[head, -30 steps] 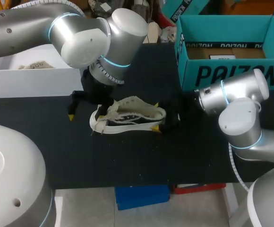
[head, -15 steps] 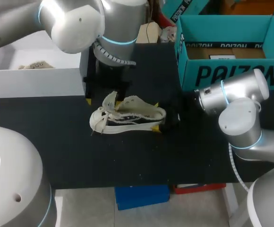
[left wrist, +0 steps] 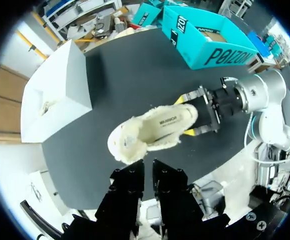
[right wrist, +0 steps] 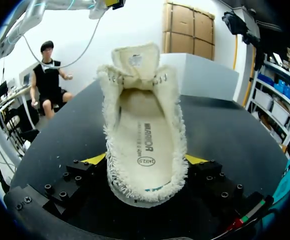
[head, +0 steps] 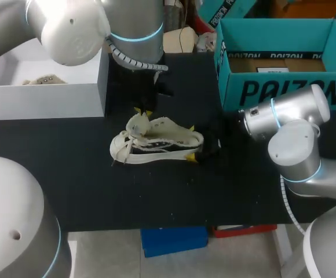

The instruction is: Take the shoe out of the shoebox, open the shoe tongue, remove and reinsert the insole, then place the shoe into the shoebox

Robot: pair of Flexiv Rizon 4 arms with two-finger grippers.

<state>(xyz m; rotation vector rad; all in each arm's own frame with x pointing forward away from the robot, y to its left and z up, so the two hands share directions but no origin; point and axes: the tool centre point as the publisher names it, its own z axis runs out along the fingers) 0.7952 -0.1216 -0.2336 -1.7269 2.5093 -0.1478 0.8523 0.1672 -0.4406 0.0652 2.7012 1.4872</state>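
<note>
Two grippers were in view. Right gripper [head: 192,142] was clamped across the heel of the shoe [left wrist: 155,131], one yellow tip on each side. Left gripper [head: 143,111] hung just above the toe end, fingers nearly together with nothing between them. Shoe lay mid-way along the black table [head: 156,197]: cream, frayed fuzzy collar, dark stripes on the side, pale sole. Tongue [right wrist: 135,61] stood up, away from the opening. Insole [right wrist: 146,145] lay inside the shoe, printed mark showing. Teal shoebox [head: 284,87] at back right was open, brown cardboard [head: 255,65] on its floor. White box [head: 40,101] at back left was open too, with a small beige item [head: 40,79] inside; couldn't tell what.
</note>
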